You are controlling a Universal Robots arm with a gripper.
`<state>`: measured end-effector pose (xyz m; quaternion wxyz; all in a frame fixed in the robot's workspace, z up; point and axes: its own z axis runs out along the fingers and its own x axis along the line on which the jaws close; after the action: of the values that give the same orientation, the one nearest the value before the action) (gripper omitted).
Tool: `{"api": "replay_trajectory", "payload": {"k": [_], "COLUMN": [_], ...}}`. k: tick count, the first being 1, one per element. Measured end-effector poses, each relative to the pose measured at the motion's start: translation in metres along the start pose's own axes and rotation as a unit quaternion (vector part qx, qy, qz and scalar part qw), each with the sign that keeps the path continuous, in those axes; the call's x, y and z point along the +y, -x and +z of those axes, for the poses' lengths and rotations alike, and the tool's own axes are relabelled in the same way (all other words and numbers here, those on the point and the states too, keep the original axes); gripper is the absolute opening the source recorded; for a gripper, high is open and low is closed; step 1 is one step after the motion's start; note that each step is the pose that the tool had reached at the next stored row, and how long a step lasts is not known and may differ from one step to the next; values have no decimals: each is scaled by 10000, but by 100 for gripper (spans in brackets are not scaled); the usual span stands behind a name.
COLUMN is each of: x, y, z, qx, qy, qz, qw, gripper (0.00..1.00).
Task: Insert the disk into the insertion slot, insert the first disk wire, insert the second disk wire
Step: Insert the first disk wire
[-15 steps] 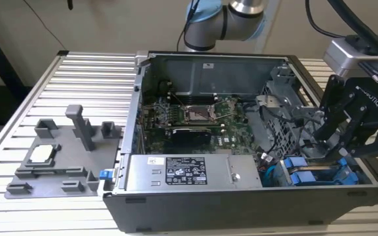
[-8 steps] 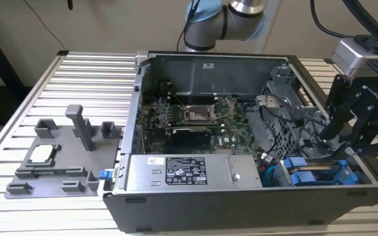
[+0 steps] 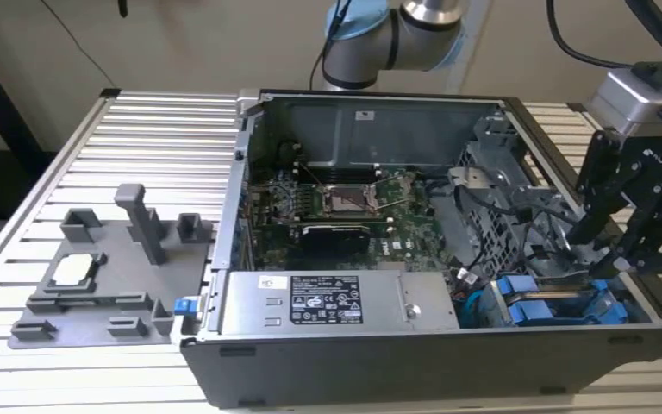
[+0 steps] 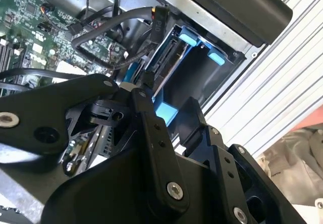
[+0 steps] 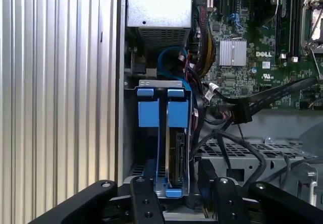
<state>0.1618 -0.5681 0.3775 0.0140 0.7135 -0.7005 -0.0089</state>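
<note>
Hand (image 3: 598,254): one, just over the near end of the disk (image 5: 177,153); I cannot tell if it grips or is let go.
Disk: one, standing on its thin edge in the slot (image 5: 160,84), long side running straight away from my hand.
Other blue carrier (image 5: 145,114): one, just beside the disk.
Black wires (image 5: 237,110): a loose bunch near the slot, too tangled to count.

Soft, even light from above fills the exterior view. The ribbed table (image 3: 135,129) looks pale and a little washed out, while the open computer case (image 3: 365,121) is shaded inside. In the first wrist view the table's ridges carry bright streaks of glare. In the second wrist view the black end effector (image 4: 169,110) looms close, dark and slightly out of focus.
</note>
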Motion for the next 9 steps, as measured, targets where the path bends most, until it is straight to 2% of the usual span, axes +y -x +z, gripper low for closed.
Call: {"api": "replay_trajectory", "payload": {"k": [2,3,7,8,9], "x": [-2,-2,-1,-2,-4], "y": [0,1,2,2,6], "z": [4,4,10,11,11], "qx": [1,4,12,10,6], "qy": [-57,-107,-388,-433,-450], "qz": [-56,-81,-179,-197,-209], "qw": [10000,9999,9991,9989,9988], "gripper": [47,47,47,47,47]}}
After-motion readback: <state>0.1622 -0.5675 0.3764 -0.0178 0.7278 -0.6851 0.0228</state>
